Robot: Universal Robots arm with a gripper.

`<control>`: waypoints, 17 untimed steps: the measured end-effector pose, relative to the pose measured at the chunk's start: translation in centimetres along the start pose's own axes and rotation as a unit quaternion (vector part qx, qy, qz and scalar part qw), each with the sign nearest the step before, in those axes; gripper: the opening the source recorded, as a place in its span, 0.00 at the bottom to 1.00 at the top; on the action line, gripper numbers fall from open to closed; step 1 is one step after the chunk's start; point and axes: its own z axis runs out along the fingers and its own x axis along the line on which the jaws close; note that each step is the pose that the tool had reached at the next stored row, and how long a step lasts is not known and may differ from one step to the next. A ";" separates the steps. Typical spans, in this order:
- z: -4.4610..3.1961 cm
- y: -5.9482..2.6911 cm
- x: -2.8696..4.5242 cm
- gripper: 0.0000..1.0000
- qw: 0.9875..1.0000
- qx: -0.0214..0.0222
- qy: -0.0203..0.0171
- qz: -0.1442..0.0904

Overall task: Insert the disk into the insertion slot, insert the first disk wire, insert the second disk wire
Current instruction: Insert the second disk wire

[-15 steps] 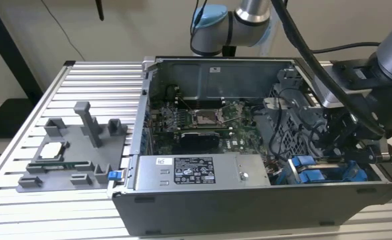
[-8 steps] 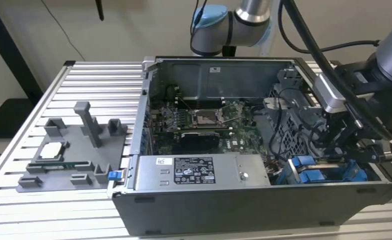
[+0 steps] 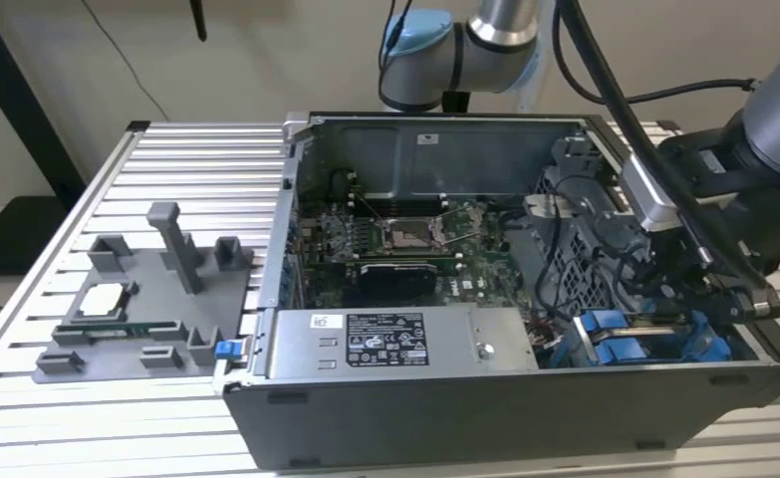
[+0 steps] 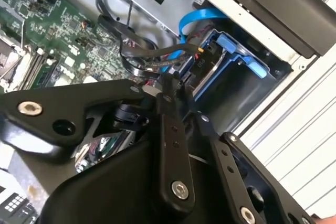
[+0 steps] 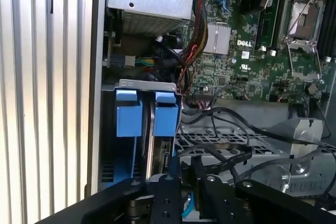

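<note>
A ribbed metal table carries an open grey computer case (green circuit board inside). The disk, in its glossy blue plastic frame, stands seated in the slot of the perforated metal cage. The black gripper pinches a dark cable plug just beside it.

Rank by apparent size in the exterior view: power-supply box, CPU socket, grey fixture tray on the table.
1. Grey fixture tray, though it may be close to the next.
2. Power-supply box.
3. CPU socket, clearly smallest.
</note>
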 end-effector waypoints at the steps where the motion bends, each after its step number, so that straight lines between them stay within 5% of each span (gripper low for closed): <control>1: 0.00 0.01 0.00 0.00 1.000 0.001 -0.005 0.000; 3: 0.00 0.05 0.00 0.00 1.000 0.003 -0.012 0.001; 6: 0.01 0.06 0.00 0.00 1.000 0.003 -0.010 0.002; 12: 0.10 0.08 0.02 0.00 1.000 0.003 0.017 0.008; 17: 0.11 0.08 -0.01 0.00 0.999 -0.011 0.047 0.009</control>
